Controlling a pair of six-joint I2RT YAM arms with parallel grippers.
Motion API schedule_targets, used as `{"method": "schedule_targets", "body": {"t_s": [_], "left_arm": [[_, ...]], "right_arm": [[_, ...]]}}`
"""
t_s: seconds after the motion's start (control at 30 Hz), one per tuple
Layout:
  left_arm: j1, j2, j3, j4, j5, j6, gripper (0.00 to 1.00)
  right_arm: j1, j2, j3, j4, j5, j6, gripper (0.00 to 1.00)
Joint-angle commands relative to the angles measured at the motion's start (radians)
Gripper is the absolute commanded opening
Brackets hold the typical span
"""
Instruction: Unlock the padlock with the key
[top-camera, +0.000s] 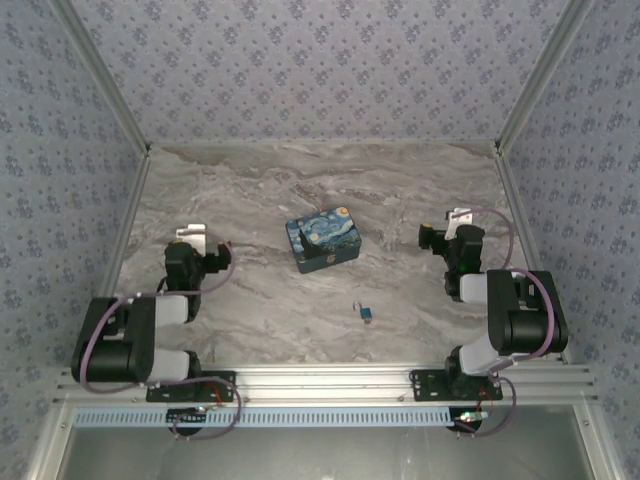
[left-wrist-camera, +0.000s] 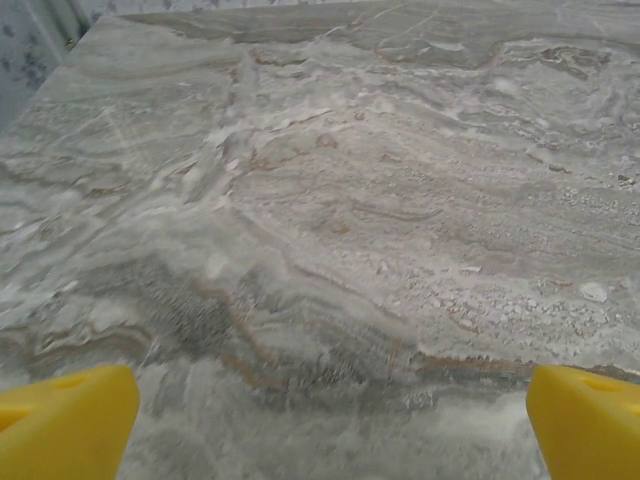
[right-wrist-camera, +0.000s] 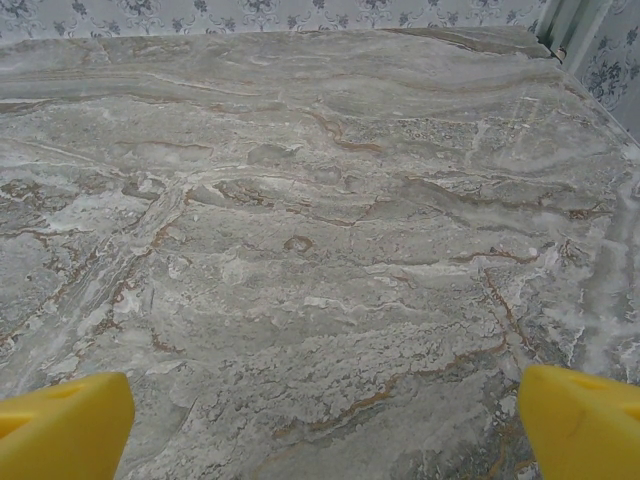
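The padlock (top-camera: 368, 316) is a tiny blue thing lying on the marble table (top-camera: 300, 180), in front of and right of the printed box. Just to its left lies a dark sliver, the key (top-camera: 354, 307). My left gripper (top-camera: 205, 250) is folded back at the near left, far from both. My right gripper (top-camera: 445, 235) is folded back at the near right. In the left wrist view the left gripper (left-wrist-camera: 330, 425) stands open, its yellow fingertips (left-wrist-camera: 70, 425) wide apart over bare marble. The right gripper (right-wrist-camera: 325, 425) is open too, with nothing between its yellow fingertips (right-wrist-camera: 580, 425).
A blue-and-yellow starry-night box (top-camera: 323, 239) stands at the table's middle. Patterned walls with metal corner posts (top-camera: 525, 100) close in the back and sides. An aluminium rail (top-camera: 330, 380) runs along the near edge.
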Motion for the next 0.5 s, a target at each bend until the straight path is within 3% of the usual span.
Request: {"method": "schedule_targets", "body": {"t_s": [0.0, 0.03, 0.17, 0.2, 0.27, 0.47], "left_arm": [[0.007, 0.132, 0.002, 0.275, 0.051, 0.036, 0.99], [0.008, 0.147, 0.006, 0.3, 0.044, 0.032, 0.99], [0.01, 0.139, 0.108, 0.103, -0.022, 0.003, 0.99], [0.022, 0.133, 0.165, -0.025, -0.04, -0.018, 1.0], [0.08, 0.138, 0.165, -0.017, 0.04, -0.064, 0.99], [0.05, 0.139, 0.171, -0.028, -0.015, -0.045, 0.99]], "right_arm": [[0.004, 0.006, 0.001, -0.005, 0.002, -0.003, 1.0], [0.004, 0.005, 0.002, -0.005, 0.002, -0.003, 1.0], [0.006, 0.006, 0.002, -0.005, 0.002, -0.004, 1.0], [0.005, 0.005, 0.003, -0.006, 0.002, -0.005, 1.0], [0.005, 0.006, 0.003, -0.005, 0.004, -0.005, 1.0], [0.01, 0.006, 0.005, -0.009, 0.007, -0.007, 1.0]]}}
